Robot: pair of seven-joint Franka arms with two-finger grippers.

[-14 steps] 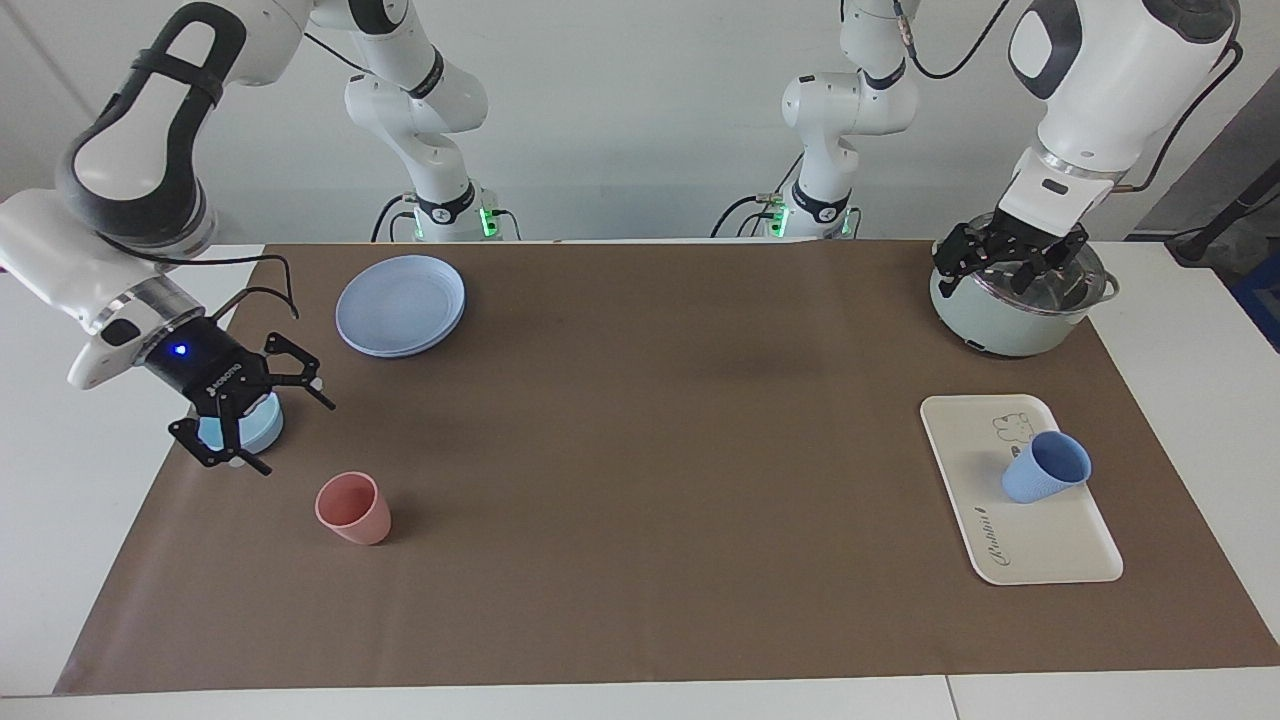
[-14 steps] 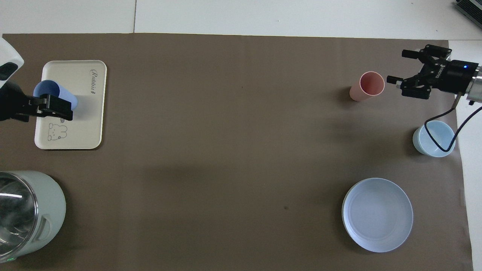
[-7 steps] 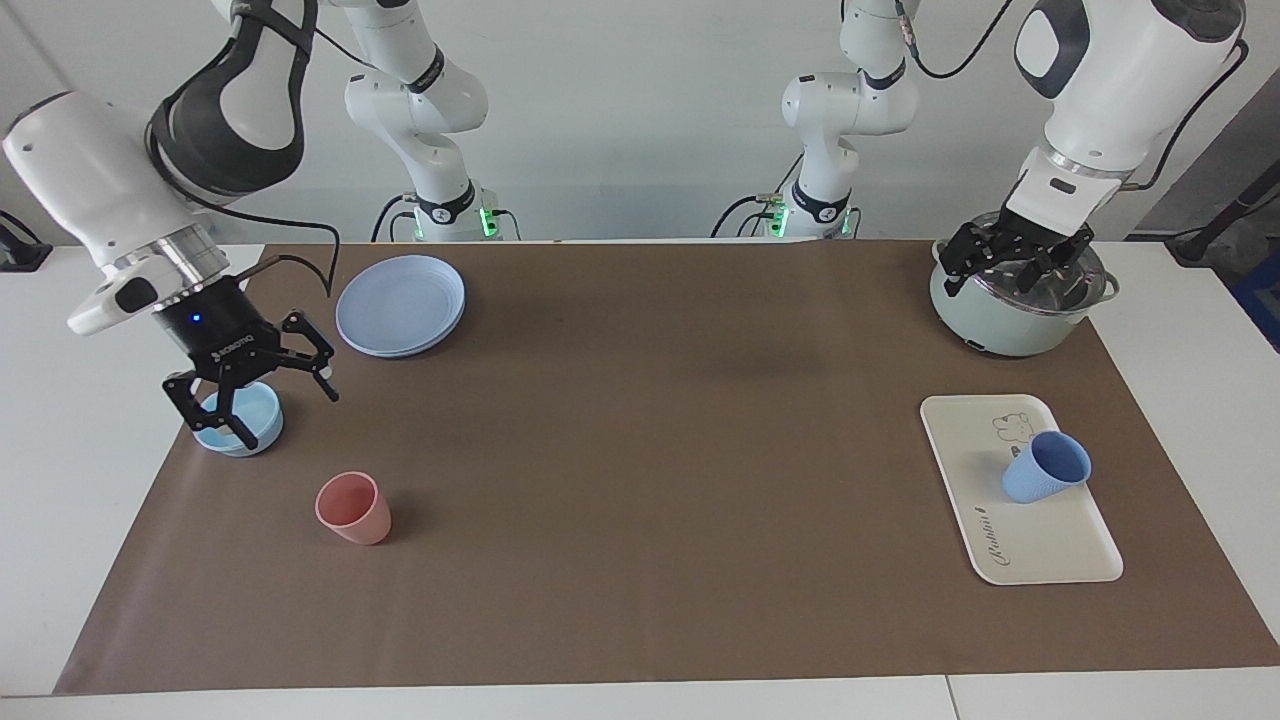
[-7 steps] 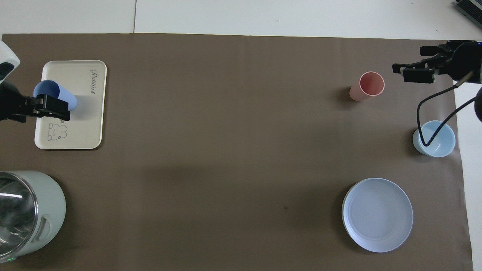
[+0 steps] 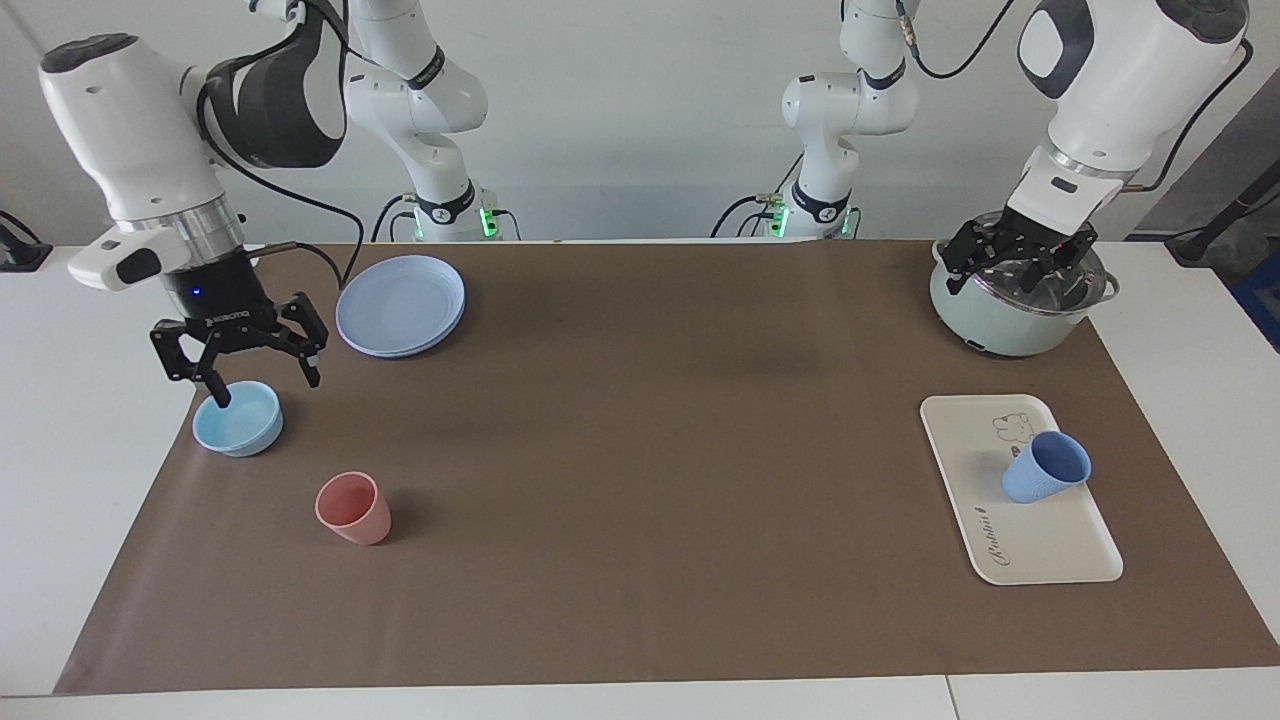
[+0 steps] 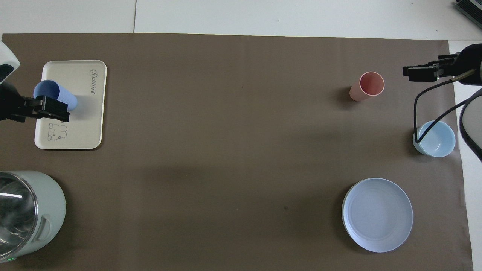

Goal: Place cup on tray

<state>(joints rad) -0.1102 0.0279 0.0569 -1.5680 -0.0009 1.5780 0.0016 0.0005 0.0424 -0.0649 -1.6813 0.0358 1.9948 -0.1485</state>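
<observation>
The cup stands upright on the tray at the left arm's end of the counter, free of both grippers: left gripper raised over the pot, right gripper over the bowl, both jaws spread and empty.

Pink tumbler — bowl, plate, pot

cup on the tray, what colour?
Periwinkle blue cup, finely ribbed wall; clearest in the facing view.
</observation>
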